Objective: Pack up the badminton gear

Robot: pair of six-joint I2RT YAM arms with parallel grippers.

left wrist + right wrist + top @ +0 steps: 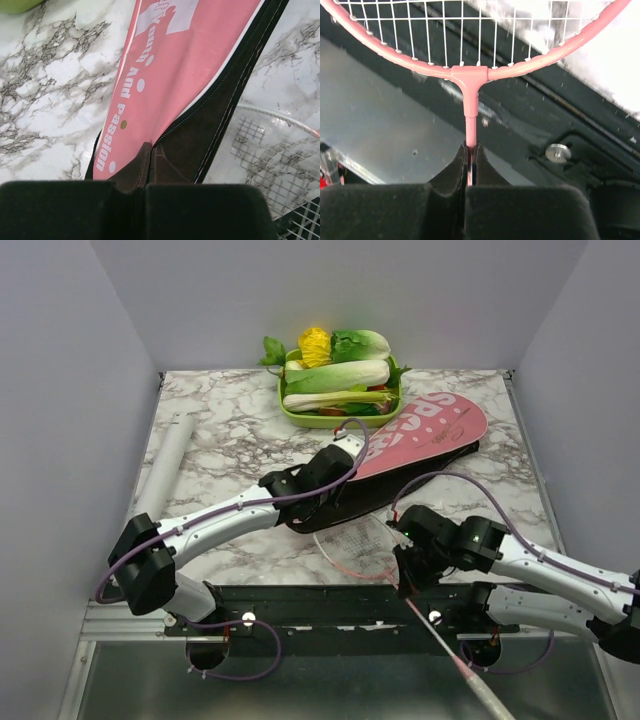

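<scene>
Marble-patterned counter [230, 450], white with grey veining, enclosed by plain grey walls.

Item 1: cover bag [430, 430], pink, racket-shaped, white lettering, black trim and lining. It is held up at its near end, diagonal at centre-right, with the broad end toward the far right and the narrow end toward the near centre. The zip is parted along one edge, exposing black lining [200, 145]. The left end effector [335, 480] is clamped on the bag where pink panel and black lining meet, its pads pinched tight on the fabric in the left wrist view.

Item 2: racket [355, 540], pink frame, white strings. The head is held up, partly behind the bag's black edge. The shaft runs out past the near edge, ending in a pale handle. The right end effector [470, 150] is closed on the thin pink shaft immediately below the throat joint, over the dark mounting rail.

Item 3: tube [165, 465], long, white, lying along the counter's left side, well apart from the right arm.

Item 4: tray [292, 418], green, filled with vegetables, at the far centre, near the bag's broad end.
</scene>
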